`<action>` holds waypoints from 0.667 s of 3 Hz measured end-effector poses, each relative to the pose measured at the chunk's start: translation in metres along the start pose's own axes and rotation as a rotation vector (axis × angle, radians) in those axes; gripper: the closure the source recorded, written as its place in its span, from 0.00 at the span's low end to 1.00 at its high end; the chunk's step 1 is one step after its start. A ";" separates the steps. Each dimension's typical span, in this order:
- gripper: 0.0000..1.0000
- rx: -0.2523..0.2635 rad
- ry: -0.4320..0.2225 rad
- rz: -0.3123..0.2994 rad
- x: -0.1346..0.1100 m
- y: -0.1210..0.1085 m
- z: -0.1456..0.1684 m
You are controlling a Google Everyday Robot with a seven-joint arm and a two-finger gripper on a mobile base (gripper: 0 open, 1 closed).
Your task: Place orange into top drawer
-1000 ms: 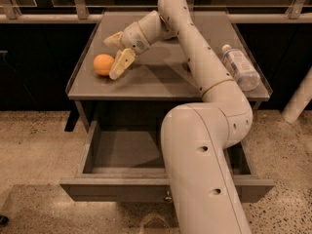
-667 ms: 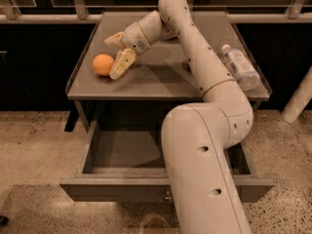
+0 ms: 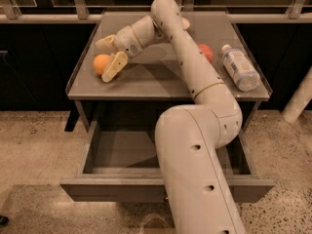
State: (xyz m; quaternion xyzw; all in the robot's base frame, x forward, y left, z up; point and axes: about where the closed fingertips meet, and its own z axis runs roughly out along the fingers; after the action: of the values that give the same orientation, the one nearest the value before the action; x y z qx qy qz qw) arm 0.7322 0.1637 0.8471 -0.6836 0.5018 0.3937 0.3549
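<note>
We could read no text, brand, number or sign anywhere. The bottle [image 3: 240, 68] lying on its side at the right of the grey table [image 3: 161, 79] carried a pale label, but its print was too small for us to make out any letters. The gripper [image 3: 108, 56] was over the left part of the table top, its fingers spread apart, with the orange [image 3: 100, 63] just beside them; we saw nothing legible on it either.
</note>
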 end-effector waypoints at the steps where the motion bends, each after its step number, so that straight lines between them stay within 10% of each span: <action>1: 0.19 0.000 -0.001 0.000 0.000 0.000 0.000; 2: 0.42 0.000 -0.001 0.000 0.000 0.000 0.000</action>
State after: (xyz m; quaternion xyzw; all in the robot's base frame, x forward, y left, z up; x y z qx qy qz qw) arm 0.7322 0.1639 0.8472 -0.6835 0.5017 0.3938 0.3550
